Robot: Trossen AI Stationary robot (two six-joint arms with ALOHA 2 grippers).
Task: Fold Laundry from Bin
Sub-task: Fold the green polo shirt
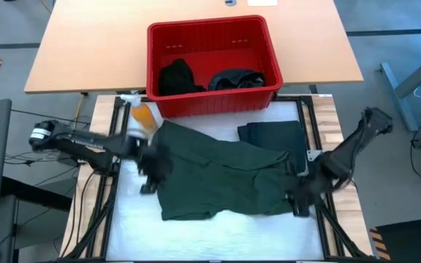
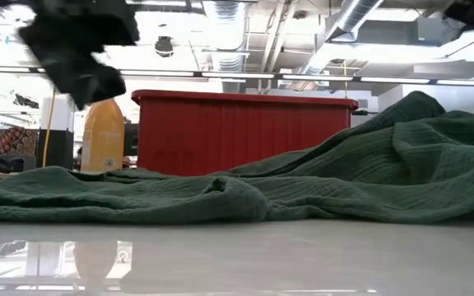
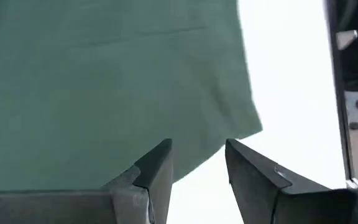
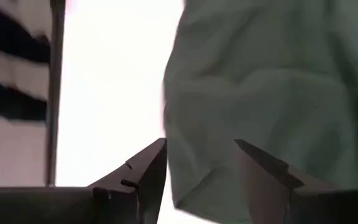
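- Green garment [image 2: 245,193] lies nearest the low camera, spread across the white work surface [image 1: 218,230] with a raised hump on one side. In the high view it lies between the two arms, just in front of the red bin [image 1: 212,64].
- Left gripper [image 3: 197,168]: fingers apart, nothing between them, poised over the garment's edge. Risk: if it closes too far out it takes only air or a single thin hem, and the cloth slips on lifting.
- Right gripper [image 4: 197,180]: fingers apart, cloth edge lying between them but not pinched. Risk: bunched cloth there could mean catching two layers at once, giving a crooked fold.
- Orange spray bottle [image 1: 144,117] stands just beside the left arm and touches or nearly touches the garment. Risk: a dragged edge or the swinging arm could tip it.
- Folded dark piece [image 1: 272,133] lies next to the green garment, near the right arm. Risk: a sweeping fold could drag over it and undo it.
- Bin holds two more dark garments [image 1: 175,75]; they are not at risk now.
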